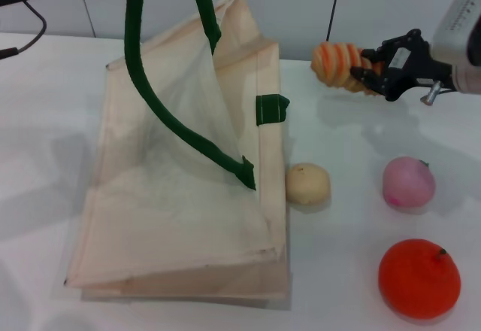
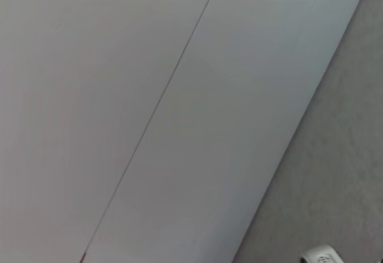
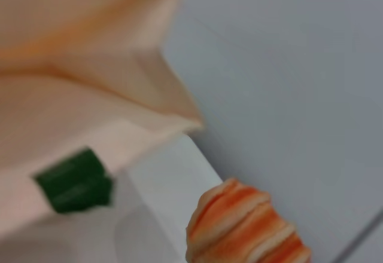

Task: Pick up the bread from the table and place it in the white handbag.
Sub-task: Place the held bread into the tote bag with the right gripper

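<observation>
Right pincer is pinching the ridged orange-and-cream striped bread by one end in the head view, holding it above the white worktop beside the cream fabric handbag, whose dark green handle is being lifted by the left arm. Left wrist view is showing only blank wall, but that pincer is nearly closed, most likely on the handle. Right wrist view is showing the loaf's free end near the bag's rim; such a shallow end grip could be letting it catch on the rim and drop outside.
</observation>
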